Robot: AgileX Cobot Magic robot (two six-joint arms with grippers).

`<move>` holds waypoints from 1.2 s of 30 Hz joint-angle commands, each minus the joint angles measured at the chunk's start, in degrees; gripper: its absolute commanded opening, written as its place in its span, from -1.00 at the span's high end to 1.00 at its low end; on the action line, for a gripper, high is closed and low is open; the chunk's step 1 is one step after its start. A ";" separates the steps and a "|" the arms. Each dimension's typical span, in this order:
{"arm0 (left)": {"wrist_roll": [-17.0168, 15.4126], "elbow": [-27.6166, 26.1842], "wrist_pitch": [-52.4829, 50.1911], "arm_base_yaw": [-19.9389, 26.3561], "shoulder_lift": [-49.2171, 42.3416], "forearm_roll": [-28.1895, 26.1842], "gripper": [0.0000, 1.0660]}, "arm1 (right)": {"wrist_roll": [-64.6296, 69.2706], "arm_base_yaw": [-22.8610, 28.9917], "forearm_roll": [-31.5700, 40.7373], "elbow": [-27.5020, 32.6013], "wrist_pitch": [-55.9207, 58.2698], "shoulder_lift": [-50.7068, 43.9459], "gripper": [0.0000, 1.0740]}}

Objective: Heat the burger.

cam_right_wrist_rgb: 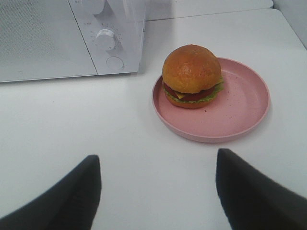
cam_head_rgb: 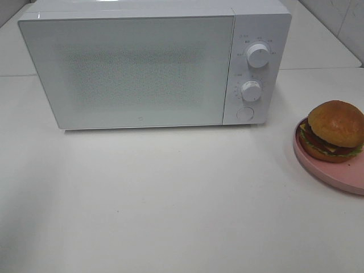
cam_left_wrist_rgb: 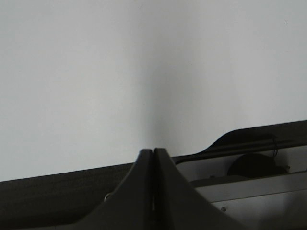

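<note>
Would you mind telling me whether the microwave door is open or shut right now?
Shut. The microwave door lies flush with the control panel, no interior showing. The burger sits outside on the pink plate.

Bare worktop [cam_head_rgb: 170, 199] lies wide before the shut microwave [cam_head_rgb: 136, 68]. The right hand [cam_right_wrist_rgb: 158, 191], fingers spread, faces the burger [cam_right_wrist_rgb: 191, 75] on its plate [cam_right_wrist_rgb: 240, 115] with nothing between.

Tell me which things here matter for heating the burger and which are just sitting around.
For the job:
- burger
- microwave, door closed
- pink plate under the burger
- right gripper, open, facing the burger

Just there:
- white table
- left gripper, shut, away from everything
</note>
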 commanded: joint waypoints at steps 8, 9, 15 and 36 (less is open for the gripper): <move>0.34 7.85 -4.18 0.00 -29.97 -1.26 0.99 | -0.63 -0.40 -0.57 0.06 -0.57 -1.60 -0.19; 0.34 7.85 -4.18 0.00 -29.97 -1.26 0.99 | -0.63 -0.40 -0.57 0.06 -0.57 -1.60 -0.19; 4.98 8.02 -4.18 0.00 -43.77 -1.43 0.99 | -0.63 -0.40 -0.57 0.06 -0.57 -1.60 -0.19; 6.02 9.05 -5.96 0.06 -45.03 -2.29 0.99 | -0.63 -0.40 -0.57 0.06 -0.57 -1.60 -0.19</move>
